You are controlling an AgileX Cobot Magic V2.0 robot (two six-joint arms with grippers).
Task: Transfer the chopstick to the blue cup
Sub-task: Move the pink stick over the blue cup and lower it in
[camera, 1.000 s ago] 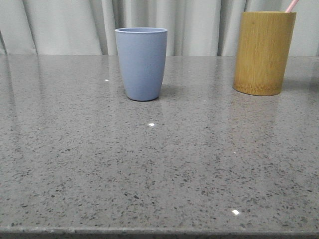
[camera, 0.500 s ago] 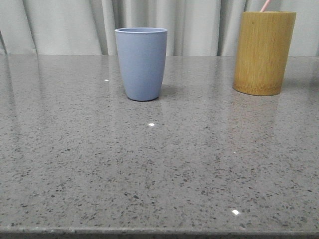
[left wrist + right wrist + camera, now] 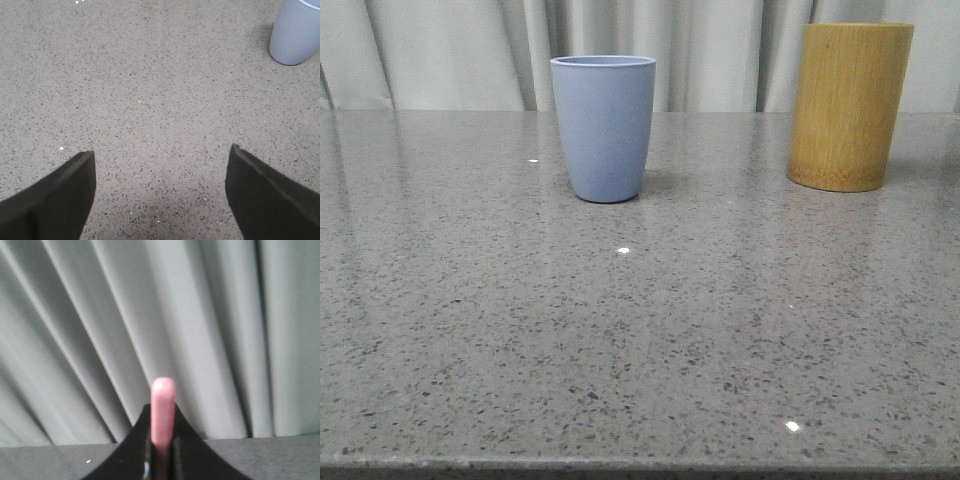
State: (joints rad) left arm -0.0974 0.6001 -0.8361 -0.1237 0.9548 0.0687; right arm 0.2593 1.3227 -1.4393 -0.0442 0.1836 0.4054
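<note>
The blue cup point(image 3: 604, 127) stands upright at the back middle of the grey table, and it also appears at the edge of the left wrist view as the blue cup point(image 3: 296, 32). My right gripper point(image 3: 162, 440) is shut on the chopstick point(image 3: 163, 410), whose rounded pink end sticks out past the black fingertips, with the curtain behind it. My left gripper point(image 3: 161, 160) hangs open over bare tabletop, well away from the cup, with nothing between its fingers.
A taller yellow-brown bamboo holder point(image 3: 850, 105) stands at the back right of the speckled table point(image 3: 640, 330). A pale pleated curtain point(image 3: 460, 50) closes off the far side. The table's front edge runs along the bottom of the front view.
The pink chopstick tip that showed above the bamboo holder's rim shifted left and has now left the front view. The cups have not moved.
</note>
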